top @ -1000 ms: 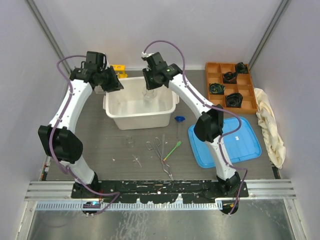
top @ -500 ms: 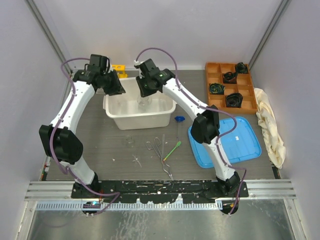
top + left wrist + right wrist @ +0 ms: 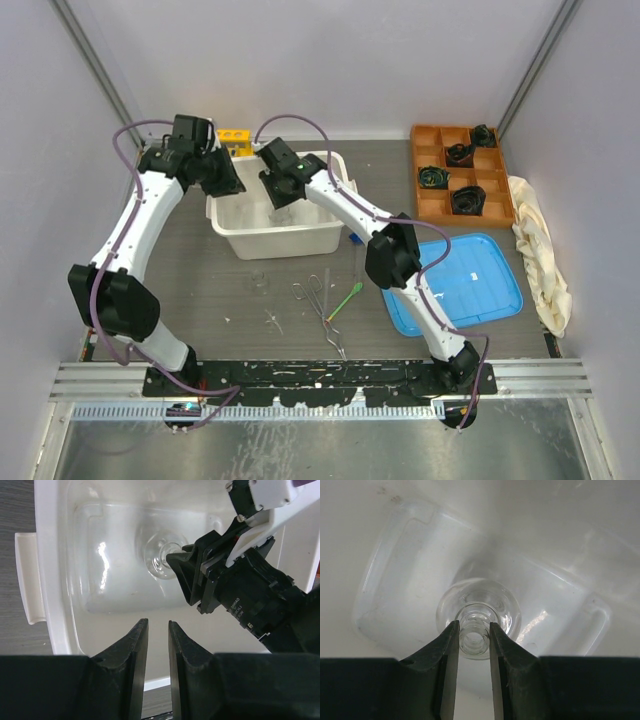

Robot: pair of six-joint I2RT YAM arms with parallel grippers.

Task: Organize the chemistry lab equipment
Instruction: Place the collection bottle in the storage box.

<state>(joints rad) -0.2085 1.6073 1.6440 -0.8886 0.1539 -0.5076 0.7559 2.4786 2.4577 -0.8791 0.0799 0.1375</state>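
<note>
Inside the white tub, the right tool is clenched on the neck of a small clear glass flask, its round body close to the tub floor. Thin glass is likely light, slick and breakable, so the neck under the lip seems the safest hold. The left tool hovers above the tub, jaws slightly apart and empty.
</note>
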